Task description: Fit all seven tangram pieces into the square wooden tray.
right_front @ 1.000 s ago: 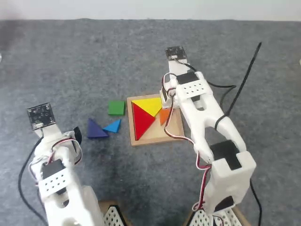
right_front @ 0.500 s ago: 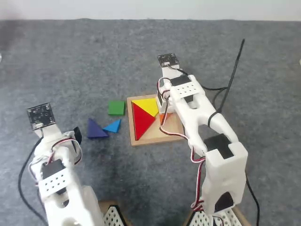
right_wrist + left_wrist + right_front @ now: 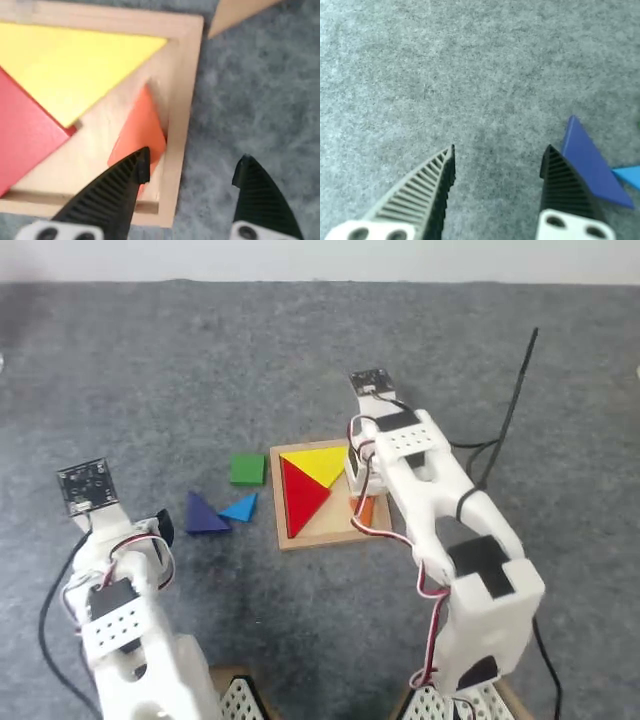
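Right wrist view: the right tool (image 3: 194,160) points down with its ribbed black fingers spread wide and empty. It straddles the rim of the square wooden tray (image 3: 182,100), one finger over an orange piece (image 3: 142,132) lying against that rim inside, the other over the grey felt tabletop (image 3: 260,75) outside. Past the orange piece a smooth yellow triangle (image 3: 75,65) and a red triangle (image 3: 25,135) lie edge to edge in the tray. The left tool (image 3: 500,150) sits low over the felt, wide and empty, a dark blue triangle (image 3: 590,160) just beside one finger, a light blue triangle (image 3: 627,175) past it and a green square (image 3: 247,469) farther on.
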Robot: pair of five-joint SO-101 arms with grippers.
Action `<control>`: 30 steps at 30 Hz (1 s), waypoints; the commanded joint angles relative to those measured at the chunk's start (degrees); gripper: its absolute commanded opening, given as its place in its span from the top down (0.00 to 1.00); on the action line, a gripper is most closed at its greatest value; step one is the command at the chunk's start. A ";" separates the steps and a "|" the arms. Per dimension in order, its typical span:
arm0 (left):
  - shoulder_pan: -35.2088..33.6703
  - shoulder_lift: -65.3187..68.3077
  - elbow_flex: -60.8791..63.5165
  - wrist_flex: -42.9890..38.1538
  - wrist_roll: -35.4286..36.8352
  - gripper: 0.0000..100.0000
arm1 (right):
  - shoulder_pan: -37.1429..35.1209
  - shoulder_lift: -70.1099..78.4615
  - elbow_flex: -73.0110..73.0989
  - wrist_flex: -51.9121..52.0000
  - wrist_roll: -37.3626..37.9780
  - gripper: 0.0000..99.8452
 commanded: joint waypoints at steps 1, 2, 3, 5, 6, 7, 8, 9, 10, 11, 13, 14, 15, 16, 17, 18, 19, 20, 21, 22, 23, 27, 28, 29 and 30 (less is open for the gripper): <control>0.44 -0.35 -0.40 -1.23 -0.53 0.73 | 2.95 -2.07 5.27 -0.22 2.02 0.72; 0.44 -0.35 -0.40 -1.23 -0.53 0.73 | 4.00 -2.42 5.80 -0.48 2.20 0.72; 0.44 -0.35 -0.40 -1.23 -0.53 0.73 | 5.23 -2.59 6.33 -0.92 2.29 0.72; 0.44 -0.44 -0.40 -1.14 -0.53 0.73 | 6.99 -2.51 6.59 -0.92 2.55 0.72; 0.44 -0.44 -0.40 -1.14 -0.53 0.73 | 7.16 -2.51 6.77 -0.84 3.60 0.72; 0.44 -0.44 -0.40 -1.14 -0.53 0.73 | 7.16 -2.51 6.77 -0.84 4.57 0.72; 0.44 -0.44 -0.40 -1.14 -0.53 0.73 | 6.81 -2.51 6.86 -0.84 4.92 0.72; 0.44 -0.44 -0.40 -1.14 -0.53 0.73 | 6.11 -2.51 6.68 -0.84 4.92 0.72; 0.44 -0.44 -0.40 -1.14 -0.53 0.73 | 5.41 -2.51 6.68 -1.10 4.92 0.72; 0.44 -0.44 -0.40 -1.14 -0.53 0.73 | 4.79 -2.51 6.59 -1.27 4.84 0.72; 0.44 -0.44 -0.40 -1.14 -0.53 0.73 | 3.47 -2.77 6.24 -1.54 4.66 0.72; 0.44 -0.35 -0.40 -1.14 -0.53 0.73 | 3.03 -3.12 5.89 -1.80 4.66 0.72; 0.44 -0.35 -0.40 -1.14 -0.53 0.73 | 2.77 -3.47 5.10 -1.71 4.57 0.72; 0.44 -0.35 -0.40 -1.14 -0.53 0.73 | 2.51 -4.35 4.04 -1.63 4.57 0.72; 0.44 -0.35 -0.40 -1.14 -0.53 0.73 | 2.15 -5.49 3.08 -1.45 4.57 0.72; 0.44 -0.26 -0.40 -1.14 -0.53 0.73 | 1.36 -6.90 2.02 -1.19 4.57 0.72; 0.44 -0.26 -0.40 -1.14 -0.53 0.73 | 0.66 -8.84 1.32 -1.10 4.57 0.72; 0.44 -0.26 -0.40 -1.23 -0.53 0.73 | -0.57 -10.95 0.62 -0.57 4.57 0.72; 0.44 -0.26 -0.40 -1.23 -0.53 0.73 | -1.98 -12.97 0.18 -0.22 4.57 0.72; 0.44 -0.26 -0.40 -1.23 -0.53 0.73 | -3.56 -14.73 0.18 0.04 4.57 0.72; 0.44 -0.26 -0.40 -1.23 -0.53 0.73 | -5.32 -16.04 0.18 0.04 3.69 0.72; 0.44 -0.26 -0.40 -1.23 -0.53 0.73 | -9.71 -15.96 2.37 -2.68 -1.05 0.72; 0.44 -0.26 -0.40 -1.23 -0.53 0.73 | -9.98 -14.99 2.99 -3.65 -2.81 0.72; 0.44 -0.26 -0.40 -1.23 -0.62 0.73 | -9.98 -13.93 3.52 -4.88 -4.84 0.72; 0.44 -0.26 -0.40 -1.23 -0.62 0.73 | -9.98 -12.62 3.78 -5.58 -6.42 0.72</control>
